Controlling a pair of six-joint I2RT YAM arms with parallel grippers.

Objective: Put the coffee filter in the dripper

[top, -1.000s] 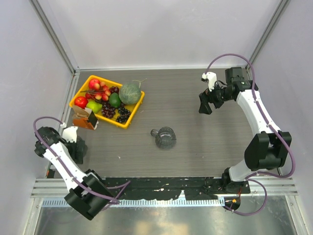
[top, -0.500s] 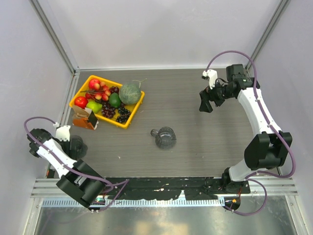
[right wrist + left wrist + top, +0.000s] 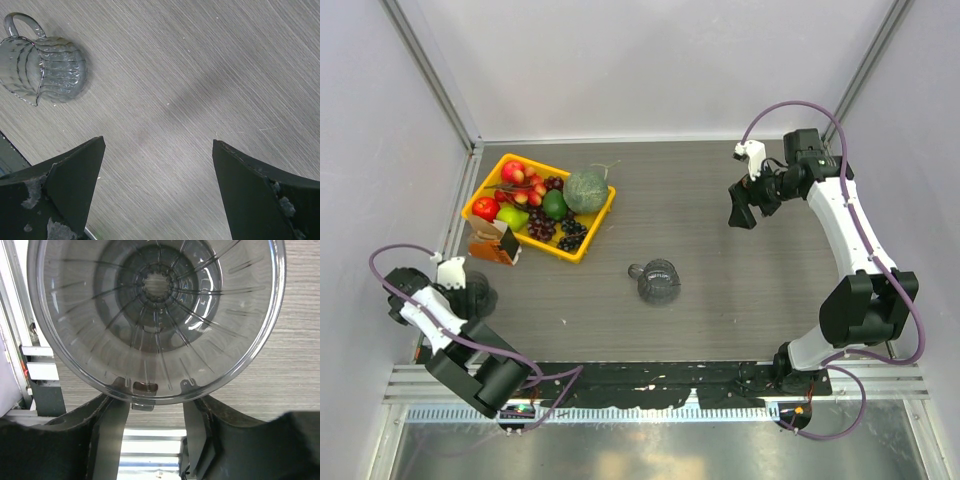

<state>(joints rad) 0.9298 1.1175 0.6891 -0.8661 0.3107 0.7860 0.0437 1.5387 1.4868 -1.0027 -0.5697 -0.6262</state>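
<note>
The dripper (image 3: 155, 315) is at the left gripper (image 3: 156, 407), over the table's (image 3: 720, 300) near-left corner, close to the metal edge rail (image 3: 20, 365). In the left wrist view its round mouth faces the camera, with ribs running down to a star-shaped hole. The two fingers stand a moderate way apart on either side of a small tab under the rim. Their tips are hidden behind the glass, so I cannot tell whether they grip it. The wood grain shows through the glass. Just beyond that gripper stands an orange-brown carton (image 3: 492, 245), touching or nearly touching the near-left side of a yellow tray (image 3: 582, 248). The tray holds a melon (image 3: 585, 190), red apples (image 3: 485, 208), a green fruit (image 3: 554, 204) and dark grapes (image 3: 570, 232). A ribbed glass jug (image 3: 660, 282) with a handle and spout sits mid-table, well apart from both arms and from the tray. The right gripper (image 3: 158, 141) hangs over the far right of the table with its fingers spread wide and only bare wood between them. In its wrist view the jug lies off to the upper left.
</note>
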